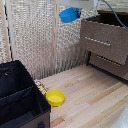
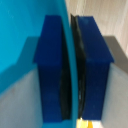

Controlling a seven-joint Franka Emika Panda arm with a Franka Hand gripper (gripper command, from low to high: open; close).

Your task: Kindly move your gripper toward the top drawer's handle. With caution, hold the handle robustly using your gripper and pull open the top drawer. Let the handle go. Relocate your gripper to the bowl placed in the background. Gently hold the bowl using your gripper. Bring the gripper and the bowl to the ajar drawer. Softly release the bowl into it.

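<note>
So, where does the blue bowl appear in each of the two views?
Exterior view: the bowl hangs near the top centre, tilted, beside the open top drawer.
Wrist view: its thin blue rim runs between the two blue fingers, which are shut on it.
Shared landmark: the bowl itself; also a yellow spot below the fingers, perhaps the yellow bowl.

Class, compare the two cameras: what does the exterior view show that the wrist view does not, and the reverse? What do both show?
Only the exterior view shows the top drawer pulled open, its handle, the yellow bowl and the black case. Only the wrist view shows the fingers pinching the bowl's rim. Both show the bowl, lifted.
</note>
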